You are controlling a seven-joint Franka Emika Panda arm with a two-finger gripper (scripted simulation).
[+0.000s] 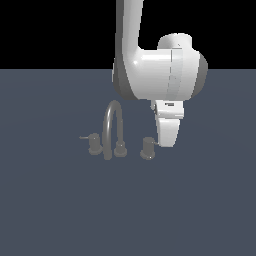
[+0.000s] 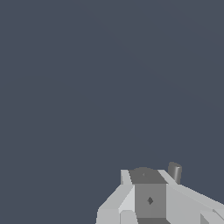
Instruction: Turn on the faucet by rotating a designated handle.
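Handle (image 1: 147,148) stood on the grey floor (image 1: 60,210) just beside the gripper (image 1: 167,140), on the exterior view's left of it (contact could not be judged, nor whether the fingers were apart or together). Farther to that left rose the faucet (image 1: 113,127), its arched spout between the handle and the twin knob (image 1: 93,143).

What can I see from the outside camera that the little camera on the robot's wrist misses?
Only the exterior view shows the whole faucet: the arched spout, the twin knob on that view's left, the handle, and the big white arm. Only the wrist view shows the gripper body close up, with a small grey stub beside it that I cannot identify. Both share the plain dark grey floor.
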